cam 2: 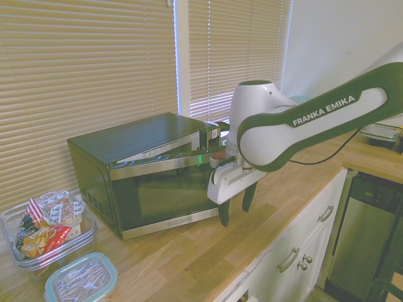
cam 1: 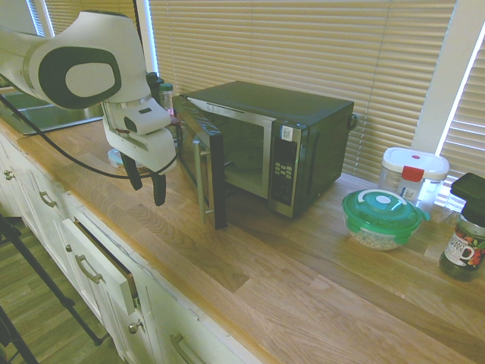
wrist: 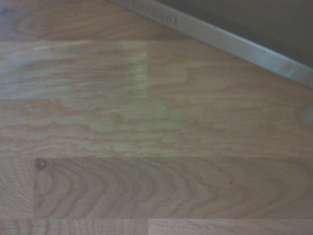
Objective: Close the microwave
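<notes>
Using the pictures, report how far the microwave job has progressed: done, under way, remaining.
Done: nothing visible of the closing; the microwave door stands ajar.
In hand: the open, empty pincer hangs beside the door's outer face, above the wooden counter.
Left: swinging the door shut against the microwave body.

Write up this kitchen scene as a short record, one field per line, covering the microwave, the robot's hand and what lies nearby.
Microwave: on the wooden counter
Door: ajar, interior partly visible
Door handle: silver, vertical
Control panel: beside the opening
Hand: above the counter, outside the door, fingers apart, holding nothing
Round container: green lid
Tall container: white lid, red tab
Open tub: holds wrapped packets
Drawer: partly open
Task status: microwave not yet closed
</notes>
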You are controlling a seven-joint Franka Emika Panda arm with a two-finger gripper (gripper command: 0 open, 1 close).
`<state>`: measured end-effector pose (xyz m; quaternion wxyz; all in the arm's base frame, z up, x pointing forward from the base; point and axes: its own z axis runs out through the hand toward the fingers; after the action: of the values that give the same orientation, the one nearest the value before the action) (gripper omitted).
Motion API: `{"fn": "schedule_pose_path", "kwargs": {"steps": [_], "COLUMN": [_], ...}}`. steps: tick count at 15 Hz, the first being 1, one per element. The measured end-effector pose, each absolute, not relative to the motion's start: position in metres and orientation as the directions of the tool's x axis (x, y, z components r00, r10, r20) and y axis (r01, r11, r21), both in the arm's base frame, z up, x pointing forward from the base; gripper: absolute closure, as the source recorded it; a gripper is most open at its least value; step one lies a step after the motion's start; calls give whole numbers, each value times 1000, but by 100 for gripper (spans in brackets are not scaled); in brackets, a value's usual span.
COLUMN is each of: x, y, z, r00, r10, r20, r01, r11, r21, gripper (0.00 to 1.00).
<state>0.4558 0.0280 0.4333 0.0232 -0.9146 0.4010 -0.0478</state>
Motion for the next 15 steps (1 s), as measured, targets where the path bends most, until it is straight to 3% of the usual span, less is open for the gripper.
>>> {"fn": "schedule_pose_path", "kwargs": {"steps": [7,15], "x": [505,552], "y": [61,36], "z": [450,490], "r00": [675,619], "r10": [-733,-777], "r20": [80,116], "r01": [-731,-776], "r11": [-679,-628], "r21": [-60,-65], "gripper": [0,0]}}
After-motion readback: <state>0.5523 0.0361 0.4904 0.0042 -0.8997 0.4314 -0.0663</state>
